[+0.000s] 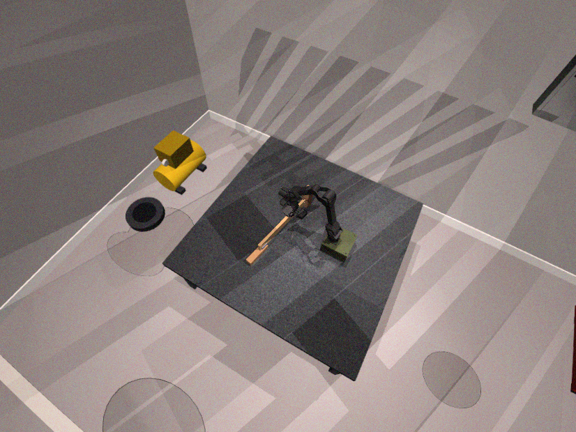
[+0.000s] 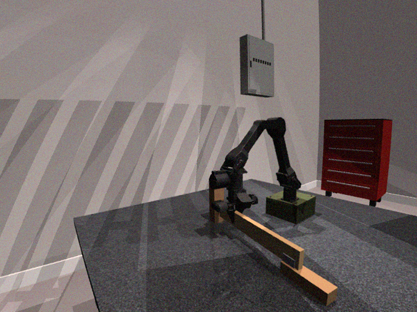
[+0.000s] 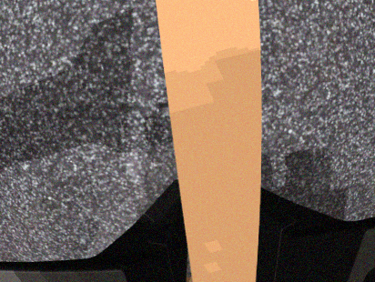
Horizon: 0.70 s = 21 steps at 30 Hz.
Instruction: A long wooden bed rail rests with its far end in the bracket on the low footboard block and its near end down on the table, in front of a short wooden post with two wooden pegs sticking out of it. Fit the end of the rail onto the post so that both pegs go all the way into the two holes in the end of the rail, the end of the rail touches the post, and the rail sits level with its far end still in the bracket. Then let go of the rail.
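Your rail [image 2: 268, 238] runs from the bracket [image 2: 289, 257] on the low footboard block [image 2: 309, 280], well away from the gripper, up to the short wooden post [image 2: 217, 204] right beside the gripper, and its post end sits off the table [image 2: 173, 285]. The gripper [image 2: 232, 207] is clamped on the rail near that post end, with the wrist view showing the rail passing straight out between the dark fingers. The joint is hidden behind the gripper body, so you cannot tell whether the pegs are seated or the rail end touches the post, though it looks close.
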{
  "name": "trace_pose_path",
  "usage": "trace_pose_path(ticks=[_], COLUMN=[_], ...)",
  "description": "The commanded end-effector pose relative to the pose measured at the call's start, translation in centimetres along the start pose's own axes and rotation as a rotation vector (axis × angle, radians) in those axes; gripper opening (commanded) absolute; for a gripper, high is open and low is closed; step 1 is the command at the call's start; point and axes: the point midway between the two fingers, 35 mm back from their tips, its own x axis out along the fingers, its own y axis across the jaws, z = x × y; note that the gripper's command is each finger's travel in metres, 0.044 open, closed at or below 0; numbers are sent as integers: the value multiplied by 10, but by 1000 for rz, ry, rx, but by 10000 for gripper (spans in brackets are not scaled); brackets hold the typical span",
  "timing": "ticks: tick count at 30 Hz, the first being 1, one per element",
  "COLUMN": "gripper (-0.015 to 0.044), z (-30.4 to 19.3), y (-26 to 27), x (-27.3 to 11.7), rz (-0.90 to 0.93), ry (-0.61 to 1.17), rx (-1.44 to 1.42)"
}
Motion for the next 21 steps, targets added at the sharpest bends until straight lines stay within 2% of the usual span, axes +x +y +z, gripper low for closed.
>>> trace_pose_path(ticks=[1,21], gripper=[0,0], z=[-2,-8], y=[0,0], x=[0,0], rz=[-2,-2], ry=[0,0], rx=[-4,-4])
